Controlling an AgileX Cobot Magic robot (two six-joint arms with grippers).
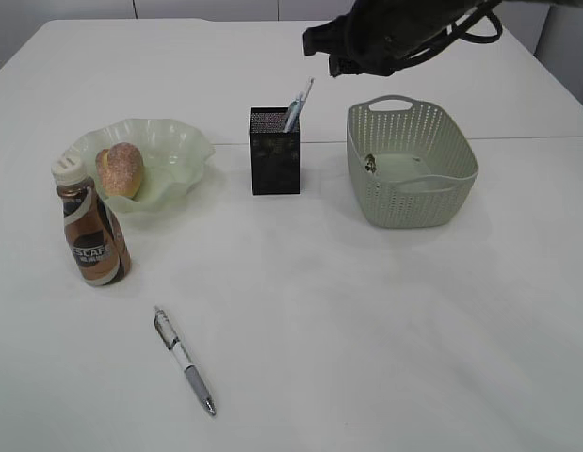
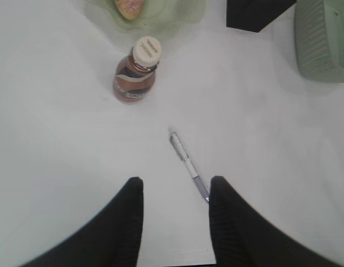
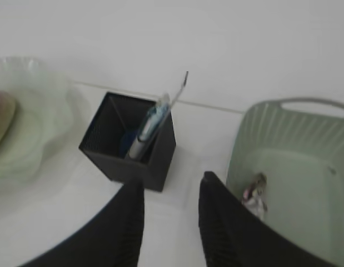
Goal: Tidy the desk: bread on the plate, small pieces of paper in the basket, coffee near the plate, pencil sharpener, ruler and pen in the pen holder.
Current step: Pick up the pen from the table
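Standing near the middle of the white table (image 1: 385,311), the black pen holder (image 1: 275,151) serves as the landmark, with a blue-and-white item (image 3: 148,128) leaning in it and a thin ruler-like strip poking out above its rim. To its left sits the pale green plate (image 1: 173,151) with the bread (image 1: 121,169) lying on it, and the coffee bottle (image 1: 90,231) stands upright just in front of that plate. To the holder's right is the green basket (image 1: 413,174), with a small crumpled piece of paper (image 3: 254,194) on its floor. Well in front of the holder and toward the left, the pen (image 1: 184,361) lies flat on the table. The left gripper (image 2: 174,186) hovers above that pen with its fingers spread and empty. The right gripper (image 3: 172,186) hangs over the gap between holder and basket, fingers parted, holding nothing.
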